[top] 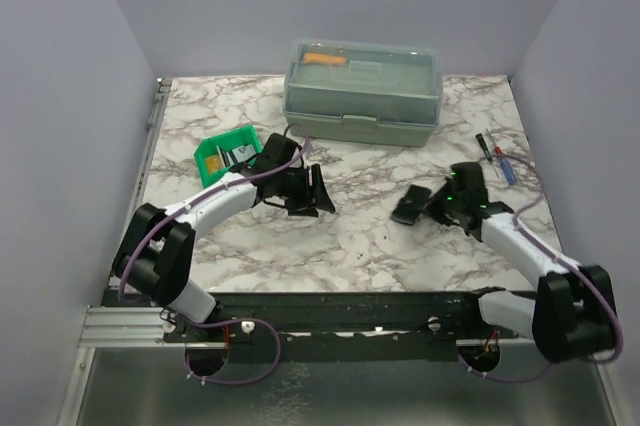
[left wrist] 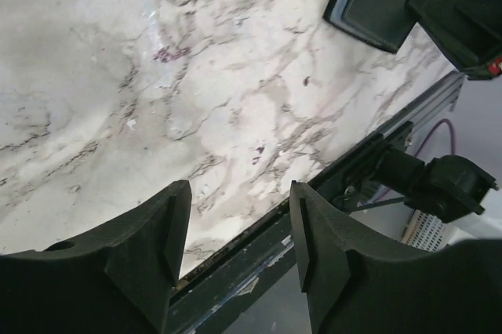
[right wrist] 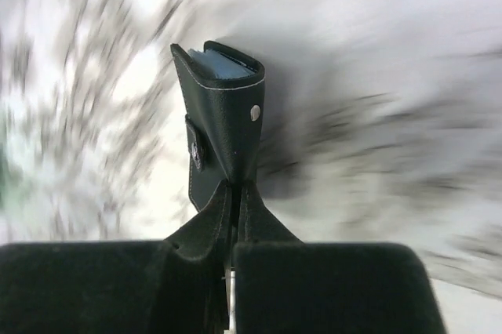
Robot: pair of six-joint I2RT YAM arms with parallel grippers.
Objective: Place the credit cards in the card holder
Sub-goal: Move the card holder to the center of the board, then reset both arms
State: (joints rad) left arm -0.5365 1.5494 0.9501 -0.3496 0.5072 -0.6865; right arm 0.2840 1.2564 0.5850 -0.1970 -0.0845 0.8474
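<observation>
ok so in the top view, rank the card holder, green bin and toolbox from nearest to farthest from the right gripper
1. card holder, pinched in the right gripper itself
2. lidded toolbox, back centre of the table
3. green bin, over on the left side

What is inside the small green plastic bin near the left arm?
The small green plastic bin holds flat cards: a yellowish card at its left, greyish cards beside it. How many there are is too small to tell, and anything beneath them is covered.
</observation>
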